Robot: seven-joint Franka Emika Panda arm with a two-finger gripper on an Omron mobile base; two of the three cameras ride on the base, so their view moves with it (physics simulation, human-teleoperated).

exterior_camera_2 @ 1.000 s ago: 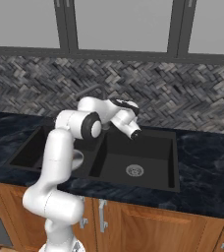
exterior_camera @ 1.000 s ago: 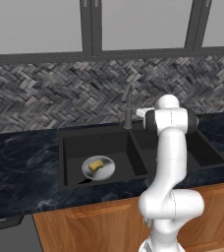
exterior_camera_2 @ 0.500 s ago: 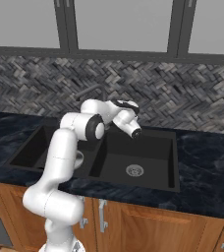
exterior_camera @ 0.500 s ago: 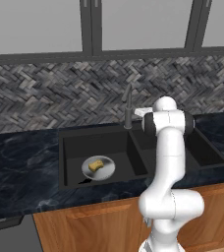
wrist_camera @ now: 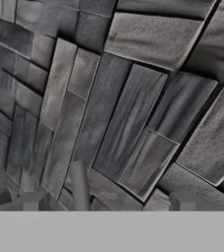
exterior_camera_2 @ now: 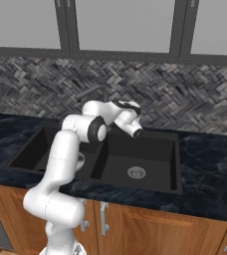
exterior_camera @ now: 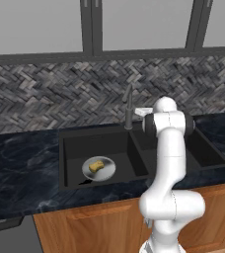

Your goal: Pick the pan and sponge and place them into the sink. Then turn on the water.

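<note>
The grey pan (exterior_camera: 99, 168) lies flat in the wider left basin of the black sink (exterior_camera: 63, 149), and the yellow sponge (exterior_camera: 96, 166) rests inside it. My gripper (exterior_camera: 143, 111) hovers high at the back of the sink, just right of the slim grey faucet (exterior_camera: 129, 105), pointing at the backsplash. In the hand view its fingertips (wrist_camera: 31, 200) stand far apart, the gripper (wrist_camera: 106, 202) open, with a thin grey faucet part (wrist_camera: 77, 184) rising between them in front of the tiles. From the right I see the hand (exterior_camera_2: 126, 112) above the sink's divider. No water is in view.
The right basin (exterior_camera_2: 150, 149) holds a round silver drain (exterior_camera_2: 136, 173). Dark marble counter (exterior_camera: 20, 163) surrounds the sink. The herringbone tile backsplash (exterior_camera_2: 195, 104) stands close behind the gripper, with wall cabinets above it. Wooden cabinet fronts run below the counter.
The arm's upper part has edged slightly left toward the faucet. Pan and sponge have stayed in place.
</note>
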